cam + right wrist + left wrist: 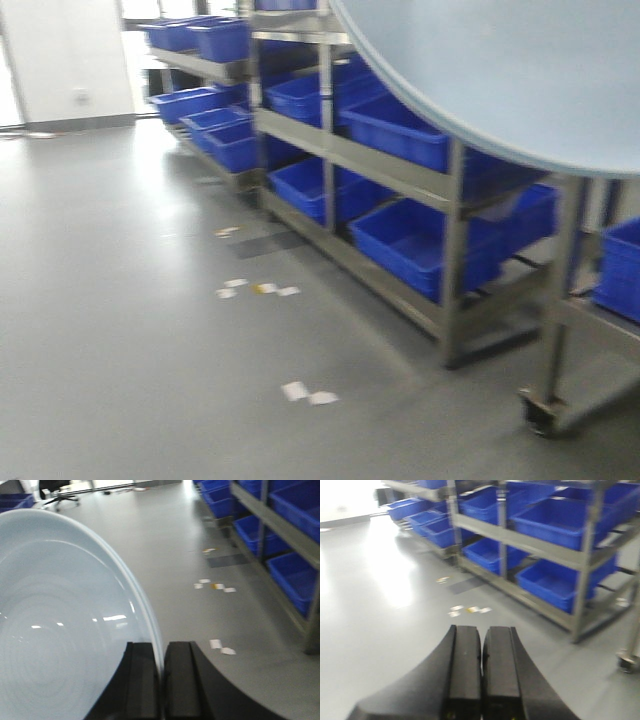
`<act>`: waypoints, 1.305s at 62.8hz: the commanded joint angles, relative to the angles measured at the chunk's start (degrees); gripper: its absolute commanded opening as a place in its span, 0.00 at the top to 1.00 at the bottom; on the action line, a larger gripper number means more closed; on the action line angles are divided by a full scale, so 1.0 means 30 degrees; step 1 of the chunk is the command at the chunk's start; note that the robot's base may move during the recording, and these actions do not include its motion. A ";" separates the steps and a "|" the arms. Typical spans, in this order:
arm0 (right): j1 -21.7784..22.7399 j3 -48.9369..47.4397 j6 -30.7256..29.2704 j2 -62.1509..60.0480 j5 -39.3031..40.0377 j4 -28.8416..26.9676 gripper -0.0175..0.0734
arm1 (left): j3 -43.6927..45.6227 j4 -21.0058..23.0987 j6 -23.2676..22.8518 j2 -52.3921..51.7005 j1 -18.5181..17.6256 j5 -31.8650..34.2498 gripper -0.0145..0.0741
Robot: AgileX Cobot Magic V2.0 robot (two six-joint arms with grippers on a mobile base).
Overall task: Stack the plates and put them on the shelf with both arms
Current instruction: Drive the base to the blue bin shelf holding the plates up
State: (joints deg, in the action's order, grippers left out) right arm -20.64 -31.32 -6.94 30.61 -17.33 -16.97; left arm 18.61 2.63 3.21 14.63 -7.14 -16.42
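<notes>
A large pale blue-white plate (pixel 60 620) fills the left of the right wrist view. My right gripper (pixel 162 647) is shut on its rim, one finger inside the rim and one outside. In the front view the same plate (pixel 500 70) hangs across the top right and hides the gripper. I cannot tell whether a second plate lies against it. My left gripper (pixel 481 630) is shut with nothing between its pads, and it hangs over the bare floor. A long steel shelf (pixel 390 165) with flat front bands runs along the right.
Blue crates (pixel 420 245) fill the levels of the steel rack. The rack's legs and a caster (pixel 540 410) stand at the lower right. Paper scraps (pixel 308 392) lie on the grey floor. An office chair (pixel 60 492) stands far back.
</notes>
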 commanded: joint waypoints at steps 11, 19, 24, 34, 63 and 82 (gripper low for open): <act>0.0108 -0.0547 -0.0129 -0.0020 0.2019 -0.0156 0.75 | 0.0592 0.0067 -0.0140 0.0162 0.0017 0.1616 0.74; 0.0108 -0.0547 -0.0129 -0.0020 0.2019 -0.0156 0.75 | 0.0592 0.0067 -0.0140 0.0162 0.0017 0.1616 0.74; 0.0108 -0.0547 -0.0129 -0.0020 0.2002 -0.0156 0.75 | 0.0592 0.0067 -0.0140 0.0162 0.0017 0.1616 0.74; 0.0108 -0.0547 -0.0129 -0.0020 0.2002 -0.0156 0.75 | 0.0592 0.0067 -0.0140 0.0162 0.0017 0.1616 0.74; 0.0108 -0.0547 -0.0129 -0.0020 0.2000 -0.0156 0.75 | 0.0592 0.0067 -0.0140 0.0162 0.0017 0.1616 0.74; 0.0108 -0.0547 -0.0129 -0.0020 0.1983 -0.0156 0.75 | 0.0592 0.0067 -0.0140 0.0162 0.0017 0.1616 0.74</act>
State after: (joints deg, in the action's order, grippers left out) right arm -20.64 -31.32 -6.94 30.61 -17.33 -16.97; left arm 18.61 2.63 3.21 14.51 -7.11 -16.42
